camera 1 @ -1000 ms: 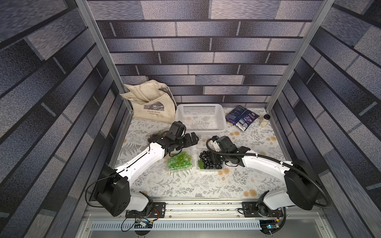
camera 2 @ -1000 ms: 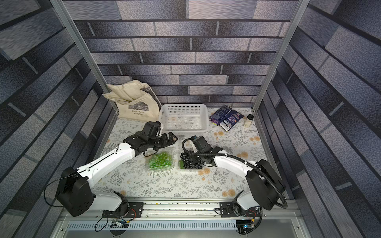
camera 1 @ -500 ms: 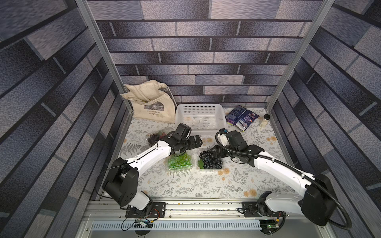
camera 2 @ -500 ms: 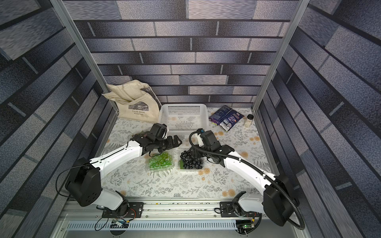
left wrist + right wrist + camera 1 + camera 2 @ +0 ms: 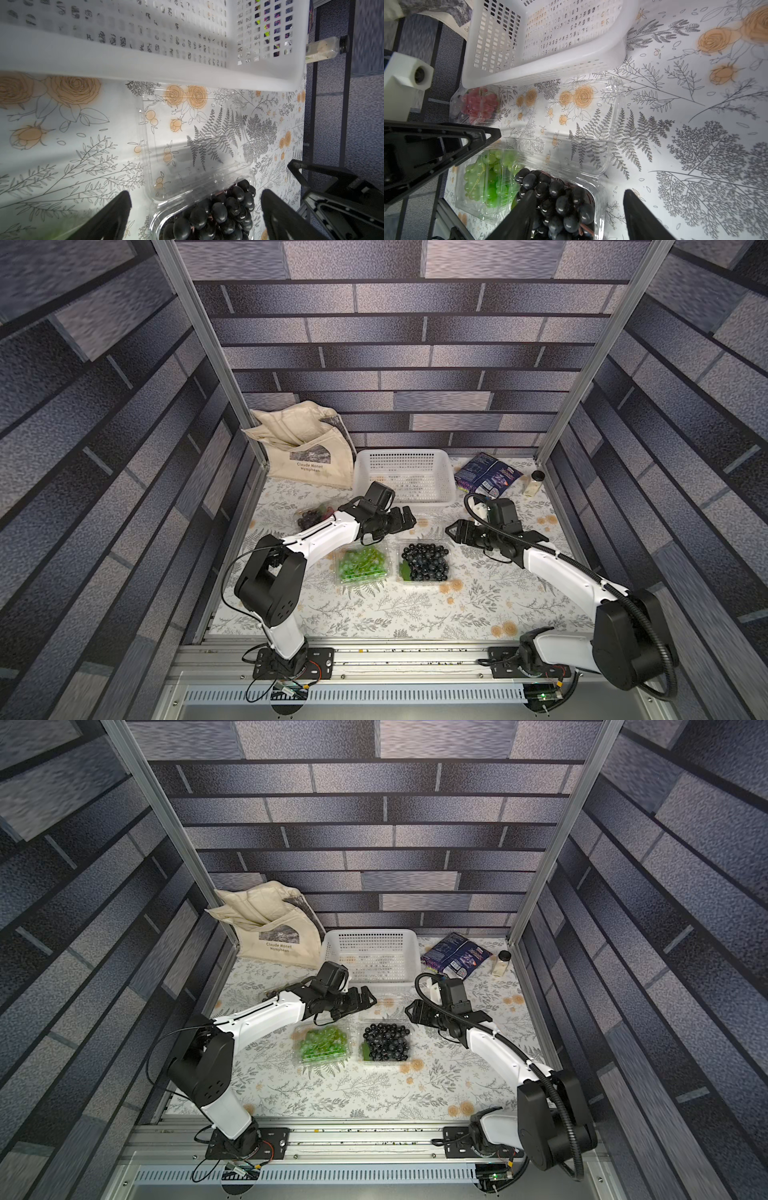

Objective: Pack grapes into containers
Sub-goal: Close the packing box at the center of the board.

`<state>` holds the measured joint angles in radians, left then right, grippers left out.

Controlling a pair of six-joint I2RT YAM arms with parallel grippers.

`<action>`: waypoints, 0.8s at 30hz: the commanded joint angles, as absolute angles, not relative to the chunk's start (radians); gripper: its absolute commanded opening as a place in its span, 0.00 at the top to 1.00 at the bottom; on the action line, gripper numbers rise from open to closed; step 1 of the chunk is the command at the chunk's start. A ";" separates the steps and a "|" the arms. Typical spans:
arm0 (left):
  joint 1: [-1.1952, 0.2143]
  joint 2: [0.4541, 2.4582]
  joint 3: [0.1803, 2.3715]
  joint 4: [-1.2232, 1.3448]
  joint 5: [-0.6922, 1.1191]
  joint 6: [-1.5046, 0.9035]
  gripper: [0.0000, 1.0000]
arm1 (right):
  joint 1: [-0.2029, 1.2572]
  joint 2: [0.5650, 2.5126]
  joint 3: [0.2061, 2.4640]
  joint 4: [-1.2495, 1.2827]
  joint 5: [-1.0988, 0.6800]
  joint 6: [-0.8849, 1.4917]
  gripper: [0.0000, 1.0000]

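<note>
Over flat-open lid (image 5: 195,133) of clear container (image 5: 600,207), my left claw (image 5: 405,517) spread wide, empty. Just right of that container, my right claw (image 5: 455,532) also parted, gripping nothing. Container heaped with dark grapes (image 5: 424,562); lid lies on floral cloth (image 5: 374,614), toward white basket (image 5: 403,452). Just beside, green grapes (image 5: 360,566) in own clear box; red grapes (image 5: 477,104) boxed near basket corner.
</note>
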<state>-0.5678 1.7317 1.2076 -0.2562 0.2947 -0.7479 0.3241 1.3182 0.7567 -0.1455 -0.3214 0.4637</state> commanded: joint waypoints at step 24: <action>-0.511 1.969 1.393 -0.294 0.400 -0.709 0.01 | 0.262 1.641 0.758 0.229 -0.437 0.520 0.29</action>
